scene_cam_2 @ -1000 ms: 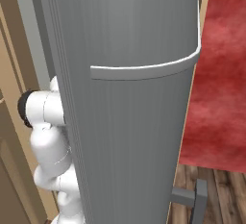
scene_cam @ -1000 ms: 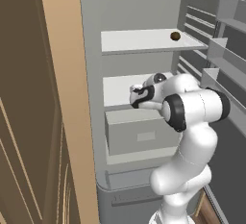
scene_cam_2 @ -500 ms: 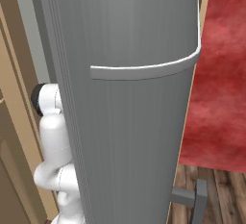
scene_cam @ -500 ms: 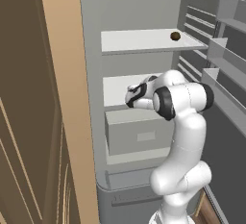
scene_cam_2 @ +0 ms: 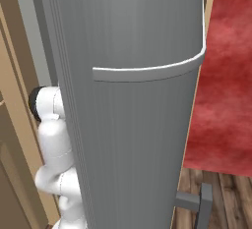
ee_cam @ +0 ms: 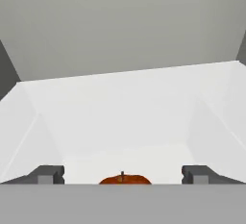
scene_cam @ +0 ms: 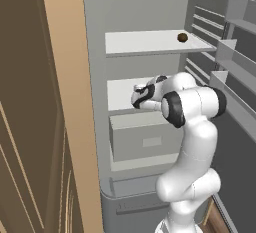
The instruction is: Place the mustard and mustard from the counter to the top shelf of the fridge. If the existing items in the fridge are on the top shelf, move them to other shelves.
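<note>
The hand [ee_cam: 123, 176] is open; its fingers [ee_cam: 48, 175] now stand wide apart, with the orange-red ball [ee_cam: 125, 179] loose between them on the middle shelf [scene_cam: 122, 93]. The arm reaches bent into the fridge [scene_cam: 150, 7]. The brown lump [scene_cam: 182, 37] sits near the top shelf's [scene_cam: 145, 42] right edge.

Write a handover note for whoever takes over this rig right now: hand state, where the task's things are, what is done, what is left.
Hand: open, reaching in over the fridge's second shelf, holding nothing.
Orange-red ball: on that shelf, between the spread fingertips.
Dark brown lump: on the top shelf, near its right end.
Done: nothing placed yet; the ball is still on the second shelf.
Left: take the brown lump off the top shelf.
</note>
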